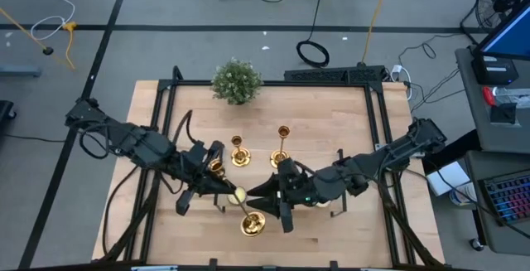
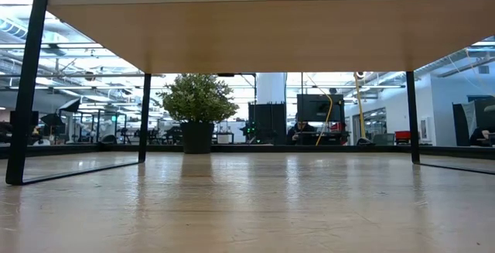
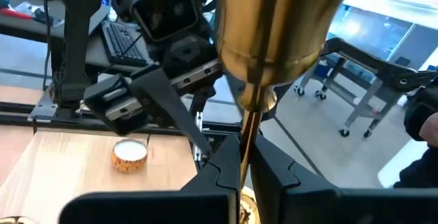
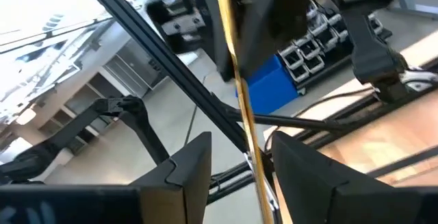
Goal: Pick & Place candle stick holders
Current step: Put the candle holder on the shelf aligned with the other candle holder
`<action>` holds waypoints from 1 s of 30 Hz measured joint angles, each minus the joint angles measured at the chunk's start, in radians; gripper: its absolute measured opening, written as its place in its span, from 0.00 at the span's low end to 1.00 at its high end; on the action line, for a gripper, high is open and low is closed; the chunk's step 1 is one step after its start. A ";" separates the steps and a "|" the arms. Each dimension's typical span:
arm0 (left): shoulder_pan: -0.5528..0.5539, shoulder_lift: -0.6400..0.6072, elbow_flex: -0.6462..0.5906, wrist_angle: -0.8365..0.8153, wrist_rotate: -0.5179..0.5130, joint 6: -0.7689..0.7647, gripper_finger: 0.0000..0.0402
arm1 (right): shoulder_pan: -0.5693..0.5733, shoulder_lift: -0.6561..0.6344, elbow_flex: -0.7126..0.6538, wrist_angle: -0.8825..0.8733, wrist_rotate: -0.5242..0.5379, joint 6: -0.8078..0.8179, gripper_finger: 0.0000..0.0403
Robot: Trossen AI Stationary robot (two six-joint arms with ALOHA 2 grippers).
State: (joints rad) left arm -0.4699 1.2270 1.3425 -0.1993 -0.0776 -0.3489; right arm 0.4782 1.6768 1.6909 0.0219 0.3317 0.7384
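Two gold candle stick holders (image 1: 238, 151) (image 1: 282, 142) stand on their bases at the table's middle. A third one (image 1: 248, 217) hangs in the air between both arms. Its round base (image 1: 251, 224) is toward the near edge, and its wide gold upper end (image 3: 274, 25) is close above my left fingers. My left gripper (image 1: 225, 186) (image 3: 245, 162) is shut on its thin stem. My right gripper (image 1: 275, 200) (image 4: 239, 162) is open and faces the left one. Its fingers stand on either side of the same stem (image 4: 239, 94). The low view shows neither arm. My left gripper pinches the thin stem (image 3: 247, 138) between its two fingers, a little below the wide upper end. The fingers come level from the table's left and lie across the stem. The holder is lifted clear of the table, roughly upright, with its base tipped toward the near edge.
A bushy green plant (image 1: 237, 81) (image 2: 197, 114) stands at the table's far edge. A small round candle (image 3: 130, 155) lies on the wood beyond my left fingers. Something small and gold (image 1: 215, 167) shows beside my left arm. Black frame rails run along the table's left and right sides.
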 joint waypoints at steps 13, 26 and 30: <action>0.074 0.061 0.054 0.037 0.135 -0.002 0.04 | 0.000 -0.001 0.000 0.004 0.004 -0.055 0.38; 0.129 0.064 0.055 0.042 0.207 -0.016 0.04 | -0.005 -0.001 0.000 0.007 -0.026 -0.042 0.38; 0.135 0.064 0.055 0.042 0.212 -0.015 0.04 | -0.010 -0.001 0.000 0.008 -0.030 -0.025 0.38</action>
State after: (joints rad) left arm -0.3346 1.2907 1.3979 -0.1574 0.1349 -0.3643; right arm 0.4679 1.6760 1.6913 0.0303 0.3015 0.7131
